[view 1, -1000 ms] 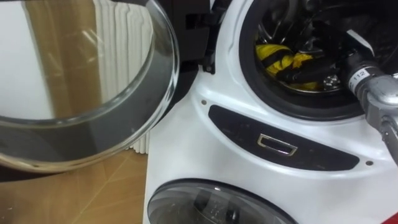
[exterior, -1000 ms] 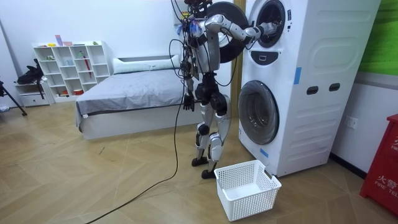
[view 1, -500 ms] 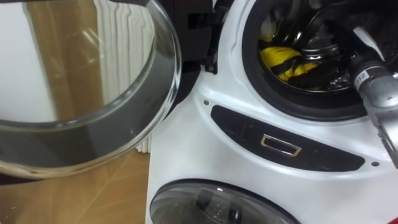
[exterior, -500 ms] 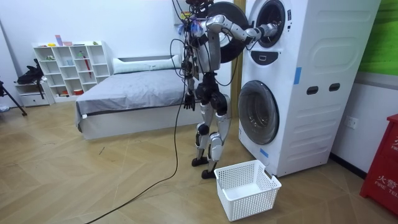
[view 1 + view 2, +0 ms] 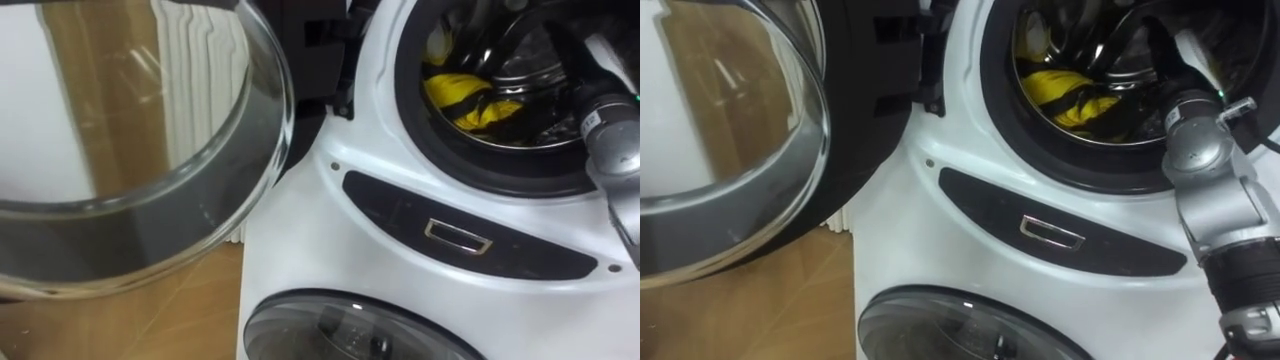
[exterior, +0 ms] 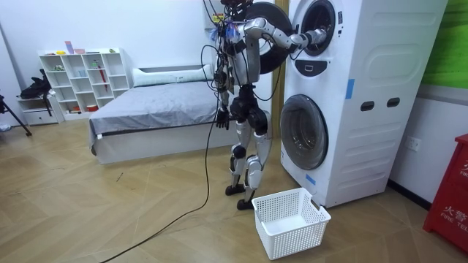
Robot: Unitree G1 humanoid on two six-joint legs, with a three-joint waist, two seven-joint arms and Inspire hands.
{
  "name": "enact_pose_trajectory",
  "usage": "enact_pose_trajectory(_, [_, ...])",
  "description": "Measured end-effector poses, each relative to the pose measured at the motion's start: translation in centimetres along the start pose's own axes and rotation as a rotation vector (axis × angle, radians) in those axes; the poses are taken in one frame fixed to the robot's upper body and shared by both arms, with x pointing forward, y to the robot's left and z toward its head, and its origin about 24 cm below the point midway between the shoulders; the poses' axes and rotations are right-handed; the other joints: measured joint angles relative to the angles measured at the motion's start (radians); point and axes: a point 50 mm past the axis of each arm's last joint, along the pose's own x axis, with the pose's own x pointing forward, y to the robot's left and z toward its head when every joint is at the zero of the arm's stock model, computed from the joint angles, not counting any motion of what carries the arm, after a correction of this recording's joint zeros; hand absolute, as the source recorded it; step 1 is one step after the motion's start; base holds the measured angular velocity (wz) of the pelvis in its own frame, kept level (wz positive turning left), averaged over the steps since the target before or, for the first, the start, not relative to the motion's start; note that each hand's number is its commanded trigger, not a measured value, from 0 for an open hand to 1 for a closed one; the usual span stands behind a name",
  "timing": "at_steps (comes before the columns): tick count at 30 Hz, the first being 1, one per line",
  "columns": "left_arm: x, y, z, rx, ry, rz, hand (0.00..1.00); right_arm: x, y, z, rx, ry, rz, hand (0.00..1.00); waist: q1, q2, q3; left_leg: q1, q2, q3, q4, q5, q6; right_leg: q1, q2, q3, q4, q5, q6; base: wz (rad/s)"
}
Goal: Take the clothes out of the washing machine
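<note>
A yellow and black cloth [image 5: 458, 96] lies in the drum of the upper washing machine [image 5: 330, 210], behind the dark door ring. My right hand [image 5: 528, 116] reaches into that drum from the right, its dark fingers beside the cloth and partly hidden against the drum. Its grey forearm [image 5: 1210, 190] crosses the drum's rim. The machine's round glass door [image 5: 130, 150] stands swung open to the left. In the room view I stand upright in front of the stacked machines, and my left hand [image 6: 219, 119] hangs at my side.
The lower machine's round door [image 5: 350, 330] is closed beneath the dark panel [image 5: 470, 230]. A white laundry basket [image 6: 289, 219] stands on the wooden floor by my feet. A bed [image 6: 146, 109] and a white shelf [image 6: 80, 80] are behind me.
The whole picture has shifted slightly. My right wrist has moved a little to the right at the drum's mouth. The cloth is still in the drum.
</note>
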Motion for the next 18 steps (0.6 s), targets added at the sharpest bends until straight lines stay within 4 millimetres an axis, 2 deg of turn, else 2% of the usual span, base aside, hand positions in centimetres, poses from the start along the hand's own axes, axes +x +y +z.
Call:
enact_pose_trajectory(4, [-0.1,-0.2,0.1,0.015,-0.007,-0.007,0.0,0.4,0.4,0.4,-0.079,-0.002,0.022,0.0,0.007,-0.001,-0.0004,0.007,0.0,0.001,-0.001,0.0,0.0,0.005,-0.001,-0.005,0.001,0.0,0.0,0.0])
enact_pose_trajectory(6, [-0.1,-0.4,0.4,0.029,-0.015,-0.016,0.0,0.9,0.6,0.8,-0.132,0.008,0.051,0.0,0.013,-0.008,-0.0013,0.008,-0.003,0.001,-0.001,0.0,-0.001,0.007,0.005,-0.006,0.001,0.0,0.0,0.0])
enact_pose_trajectory(8, [-0.1,-0.3,1.0,0.027,-0.029,-0.016,0.0,1.1,1.0,0.4,-0.158,0.037,0.087,0.0,0.023,-0.014,-0.0036,0.014,-0.002,0.0,-0.002,0.0,-0.001,0.013,0.006,-0.007,0.0,0.0,0.0,0.02])
enact_pose_trajectory(9, [0.0,-0.2,1.2,0.026,-0.033,-0.015,0.0,1.1,1.2,0.1,-0.173,0.056,0.11,0.0,0.029,-0.017,0.0017,0.025,0.0,0.0,-0.005,0.0,-0.001,0.023,0.007,-0.01,-0.001,0.0,0.0,0.03])
enact_pose_trajectory(11, [0.0,-0.2,1.3,0.026,-0.036,-0.021,0.0,1.2,1.5,-0.5,-0.211,0.084,0.139,0.0,0.045,-0.026,0.0003,0.031,0.007,-0.001,-0.007,0.0,-0.001,0.028,0.007,-0.011,-0.001,0.0,0.0,0.0])
enact_pose_trajectory(12, [0.0,-0.1,1.6,0.029,-0.042,-0.028,0.0,1.3,1.5,-0.8,-0.224,0.102,0.154,0.0,0.053,-0.031,0.0059,0.037,0.006,-0.005,-0.01,-0.001,-0.002,0.035,0.008,-0.016,-0.002,0.0,0.0,0.0])
enact_pose_trajectory(14, [0.1,0.0,1.6,0.035,-0.041,-0.028,0.0,1.3,1.6,-0.8,-0.266,0.109,0.181,0.0,0.062,-0.037,0.0092,0.04,0.006,-0.007,-0.012,-0.002,-0.002,0.04,0.008,-0.017,-0.002,0.0,0.0,0.02])
enact_pose_trajectory(18, [0.3,0.2,1.6,0.047,-0.032,-0.03,0.0,1.4,2.0,-0.6,-0.319,0.115,0.23,0.0,0.082,-0.04,0.01,0.043,0.006,-0.006,-0.011,-0.004,-0.004,0.044,0.011,-0.019,-0.007,0.0,-0.001,-0.03])
